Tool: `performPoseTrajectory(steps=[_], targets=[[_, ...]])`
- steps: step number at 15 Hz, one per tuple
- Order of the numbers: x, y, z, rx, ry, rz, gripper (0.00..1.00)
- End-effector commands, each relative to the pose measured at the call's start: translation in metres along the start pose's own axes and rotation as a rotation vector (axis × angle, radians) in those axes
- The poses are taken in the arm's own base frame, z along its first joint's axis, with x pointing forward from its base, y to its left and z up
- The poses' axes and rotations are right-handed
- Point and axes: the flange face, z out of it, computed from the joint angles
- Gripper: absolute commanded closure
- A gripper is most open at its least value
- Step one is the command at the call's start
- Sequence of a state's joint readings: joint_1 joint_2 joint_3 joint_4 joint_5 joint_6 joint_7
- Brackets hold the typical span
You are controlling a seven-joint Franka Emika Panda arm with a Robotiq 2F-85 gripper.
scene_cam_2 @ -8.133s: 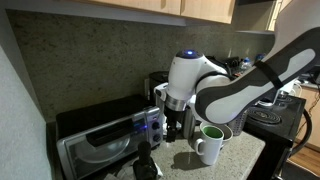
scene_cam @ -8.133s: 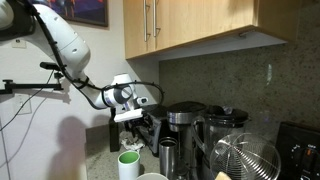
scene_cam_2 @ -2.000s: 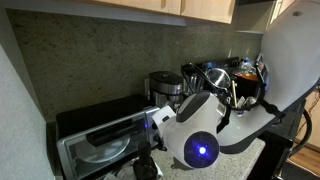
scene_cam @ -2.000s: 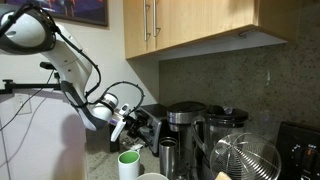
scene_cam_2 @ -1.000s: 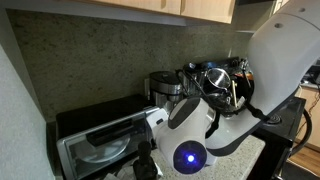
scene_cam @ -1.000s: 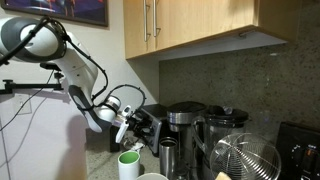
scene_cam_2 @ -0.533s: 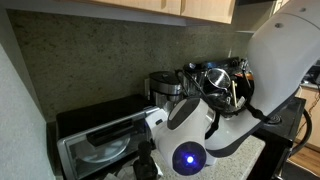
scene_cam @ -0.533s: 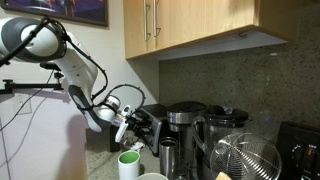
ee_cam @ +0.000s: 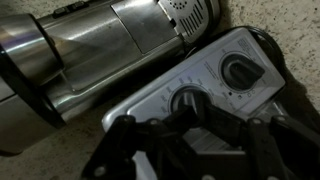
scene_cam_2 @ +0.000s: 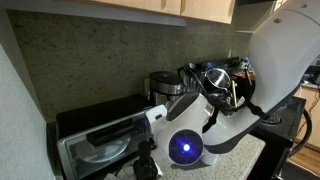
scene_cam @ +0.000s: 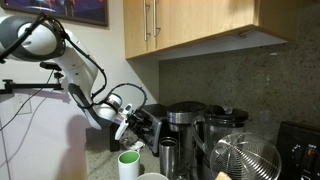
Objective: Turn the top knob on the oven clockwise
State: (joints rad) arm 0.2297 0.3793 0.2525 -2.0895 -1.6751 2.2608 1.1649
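The oven (scene_cam_2: pixel 95 140) is a low black box with a silver front, standing left of the coffee maker. In the wrist view its silver control panel (ee_cam: pixel 150 100) shows two black knobs. My gripper (ee_cam: pixel 200 122) is shut on the nearer knob (ee_cam: pixel 188 100), its dark fingers (ee_cam: pixel 228 125) lying over the knob's lower edge. The other knob (ee_cam: pixel 241 70) is free. This view does not show which of the two is the upper one. In an exterior view my wrist (scene_cam_2: pixel 185 145) hides the panel. In an exterior view the gripper (scene_cam: pixel 135 122) presses against the oven's front (scene_cam: pixel 150 125).
A black-and-steel coffee maker (scene_cam: pixel 183 120) stands right beside the oven. A white mug with a green inside (scene_cam: pixel 129 163) sits just below my arm. A blender jar (scene_cam: pixel 225 125) and a wire basket (scene_cam: pixel 245 160) lie further along. Wooden cabinets (scene_cam: pixel 200 25) hang overhead.
Since eight seconds ago the arm has moved slightly down and sideways to the oven's panel. Over the last half second the wrist's blue light has shifted slightly up.
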Motion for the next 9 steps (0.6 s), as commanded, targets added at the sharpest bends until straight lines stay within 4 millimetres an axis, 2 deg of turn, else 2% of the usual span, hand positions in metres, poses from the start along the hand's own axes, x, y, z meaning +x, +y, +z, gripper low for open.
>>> performPoseTrajectory(steps=[1, 9], targets=[[-0.010, 0.010, 0.007, 0.087, -0.039, 0.077, 0.91], [-0.016, 0.028, 0.014, 0.205, -0.068, 0.180, 0.91]])
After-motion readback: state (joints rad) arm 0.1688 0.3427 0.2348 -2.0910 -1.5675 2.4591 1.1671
